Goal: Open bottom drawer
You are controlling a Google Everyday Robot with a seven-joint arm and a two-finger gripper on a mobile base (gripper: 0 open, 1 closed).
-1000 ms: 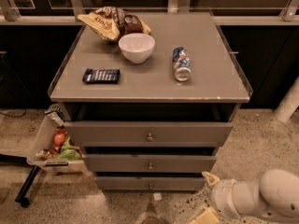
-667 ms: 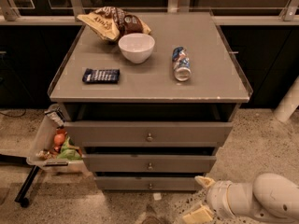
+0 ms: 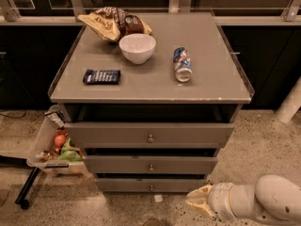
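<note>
The bottom drawer point(image 3: 122, 184) is the lowest and slimmest grey-brown front of the cabinet, with a tiny round knob point(image 3: 151, 188) at its centre. It sits pushed in, with a dark gap above it. My gripper point(image 3: 199, 201), with pale yellow fingers on a white arm, is low at the lower right, just in front of the cabinet's bottom right corner. It is to the right of the knob and slightly below it, not touching it. Its fingers are mostly closed and hold nothing.
The mid drawer point(image 3: 117, 165) and top drawer point(image 3: 113, 134) are above. The cabinet top carries a white bowl point(image 3: 137, 47), a can on its side point(image 3: 182, 64), a chip bag point(image 3: 113, 22) and a dark packet point(image 3: 101, 76). A side bin point(image 3: 40, 147) with snacks hangs on the left. A white post point(image 3: 290, 102) stands at the right.
My gripper and arm have moved left along the floor, closer to the bottom drawer front. The drawers and the things on top have not moved.
</note>
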